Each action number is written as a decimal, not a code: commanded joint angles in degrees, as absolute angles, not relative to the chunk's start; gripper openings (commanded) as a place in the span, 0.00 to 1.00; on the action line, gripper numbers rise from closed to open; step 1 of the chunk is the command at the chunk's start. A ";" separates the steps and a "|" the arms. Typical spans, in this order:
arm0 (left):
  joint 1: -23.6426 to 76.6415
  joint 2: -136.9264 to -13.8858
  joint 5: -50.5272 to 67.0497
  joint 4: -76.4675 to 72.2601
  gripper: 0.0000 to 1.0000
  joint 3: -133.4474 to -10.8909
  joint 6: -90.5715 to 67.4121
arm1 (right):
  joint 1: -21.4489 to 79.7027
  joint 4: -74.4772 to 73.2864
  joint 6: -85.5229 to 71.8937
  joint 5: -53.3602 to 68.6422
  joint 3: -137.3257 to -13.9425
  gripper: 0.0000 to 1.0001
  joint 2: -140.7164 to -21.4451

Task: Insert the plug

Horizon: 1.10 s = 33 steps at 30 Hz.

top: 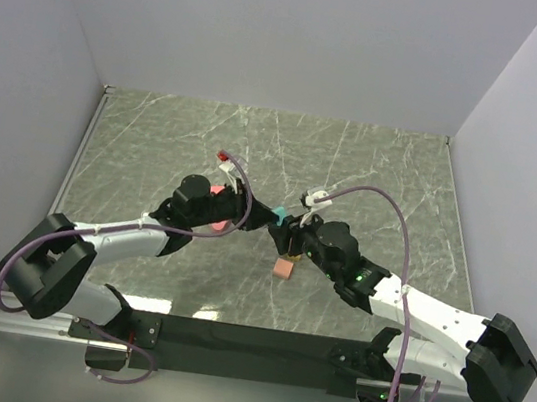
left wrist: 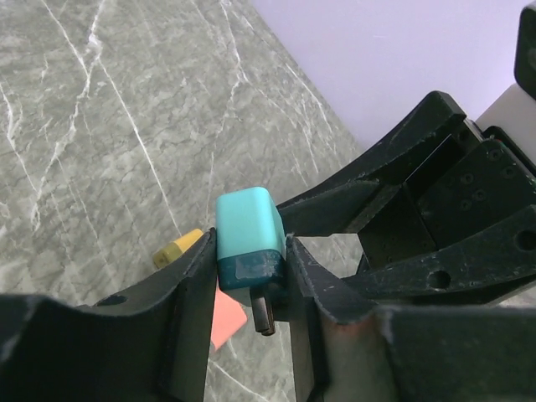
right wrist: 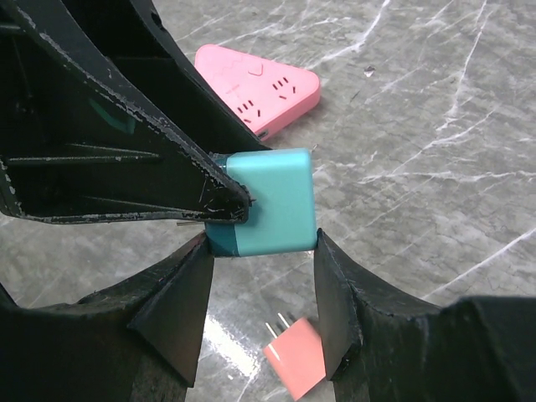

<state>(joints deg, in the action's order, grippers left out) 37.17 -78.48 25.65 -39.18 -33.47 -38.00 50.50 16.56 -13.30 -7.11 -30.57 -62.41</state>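
Observation:
A teal plug (top: 278,213) hangs in the air between my two arms, above the middle of the table. In the left wrist view the plug (left wrist: 247,234) sits between both fingers of my left gripper (left wrist: 249,268), which is shut on its darker end, prongs pointing down toward the camera. My right gripper (right wrist: 261,251) is shut on the same plug (right wrist: 272,209) from the other side, with a left finger (right wrist: 126,126) lying across the plug's corner. A pink triangular socket block (right wrist: 260,88) lies on the table beyond.
A loose pink plug (right wrist: 297,360) lies on the marble table (top: 373,176) right under the grippers, prongs sideways. A yellow plug (left wrist: 177,248) lies near it. Grey walls close in the table on the left, back and right.

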 commanded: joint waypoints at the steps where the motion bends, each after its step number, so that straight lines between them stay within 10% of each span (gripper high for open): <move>1: 37.27 -78.49 28.12 -41.40 0.03 -34.98 -38.14 | 50.89 20.04 -12.39 -8.52 -30.76 0.07 -61.79; 8: 37.27 -79.45 31.03 -44.21 0.00 -34.63 -38.24 | 50.89 18.20 -11.78 -8.44 -31.46 0.18 -60.74; 12: 34.99 -77.79 30.41 -42.98 0.00 -34.02 -37.18 | 50.89 15.74 -12.04 -8.35 -32.08 0.92 -58.81; 33: 25.22 -65.92 53.35 -59.15 0.00 -24.87 -41.66 | 34.46 36.63 -20.65 33.21 -28.74 0.82 -55.63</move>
<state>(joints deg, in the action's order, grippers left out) 24.95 -68.29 49.17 -53.23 -25.21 -40.45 36.10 28.49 -16.86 22.48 -29.41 -54.76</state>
